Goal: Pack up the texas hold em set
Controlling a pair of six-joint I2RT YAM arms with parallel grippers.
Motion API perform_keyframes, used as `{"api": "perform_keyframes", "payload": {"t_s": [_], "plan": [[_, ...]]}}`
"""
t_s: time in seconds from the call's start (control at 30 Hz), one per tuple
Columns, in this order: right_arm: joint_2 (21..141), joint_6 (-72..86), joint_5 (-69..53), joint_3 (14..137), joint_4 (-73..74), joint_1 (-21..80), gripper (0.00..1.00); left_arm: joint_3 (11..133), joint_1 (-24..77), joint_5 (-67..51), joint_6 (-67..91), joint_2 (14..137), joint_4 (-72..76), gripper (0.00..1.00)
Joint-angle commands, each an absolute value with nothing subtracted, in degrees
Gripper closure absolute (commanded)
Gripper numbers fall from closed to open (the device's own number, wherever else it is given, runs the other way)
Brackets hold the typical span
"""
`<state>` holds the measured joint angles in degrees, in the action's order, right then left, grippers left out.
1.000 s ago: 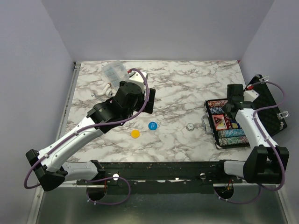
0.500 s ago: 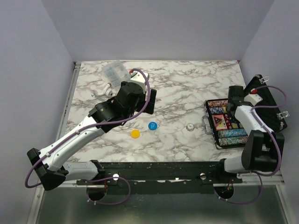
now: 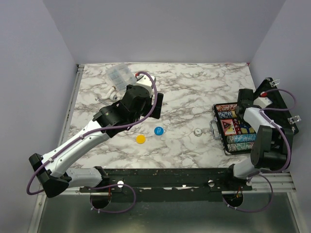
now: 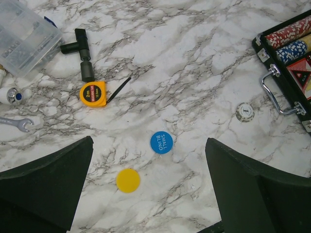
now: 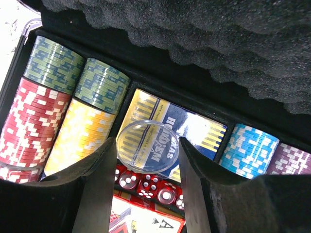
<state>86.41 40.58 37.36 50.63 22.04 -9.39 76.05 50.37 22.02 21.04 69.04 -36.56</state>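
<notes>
Well, the packing looks partly done from where I stand. The black briefcase [image 4: 258,46] lies open at the right side of the marble table [image 4: 194,73], foam lid tipped back, its chip rows [image 5: 36,116] filled. The right gripper [image 5: 148,148] hangs inside it over the blue-and-yellow card deck [image 5: 194,131]. Its fingers are half apart and seem to pinch a clear round disc [image 5: 148,136] by its edges, just above the red dice [image 5: 146,187].

The left gripper [image 3: 157,104] hovers over mid-table with its fingers spread wide and nothing in them. Directly below sits the blue "small blind" disc [image 4: 161,142], with the yellow disc [image 4: 128,180] just beside it. The white disc [image 4: 245,112] lies nearer the case handle. The orange tape measure [image 4: 93,93] further back is no part of the set.

I'd judge the step in hand is setting that clear piece down in the case. After that, the left arm needs to drop straight onto the blue disc. It lies flat on the marble, so the fingers must come in low and square to catch its thin edge.
</notes>
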Motion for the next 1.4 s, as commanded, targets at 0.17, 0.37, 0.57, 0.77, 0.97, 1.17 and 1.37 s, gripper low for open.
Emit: {"api": "perform_keyframes", "payload": {"t_s": [0.17,0.37,0.57,0.77,0.97,1.17,1.37], "plan": [[88.8,40.1,38.0,50.7,18.4,-9.7,0.73,76.9,50.4,21.1,21.2,69.0,-37.3,0.01],[89.4,38.2,38.7,50.6,17.5,-9.7,0.6,76.9,50.4,21.0,21.2,68.8,-37.3,0.01],[88.5,35.1,36.8,50.6,16.3,-9.7,0.31,77.0,50.4,20.5,21.3,69.0,-37.4,0.02],[86.9,32.5,33.1,51.6,19.3,-9.5,0.11,77.1,50.8,19.3,21.6,68.8,-37.4,0.01],[79.6,28.2,31.6,51.5,20.8,-7.1,0.11,76.9,50.7,18.7,21.4,68.3,-37.1,0.01],[77.1,23.9,30.1,55.2,26.2,0.6,0.1,75.9,47.7,17.9,21.6,67.8,-35.9,0.02],[77.6,27.9,27.0,59.5,31.9,15.5,0.09,75.0,44.4,15.6,22.1,67.7,-34.1,0.01]]}}
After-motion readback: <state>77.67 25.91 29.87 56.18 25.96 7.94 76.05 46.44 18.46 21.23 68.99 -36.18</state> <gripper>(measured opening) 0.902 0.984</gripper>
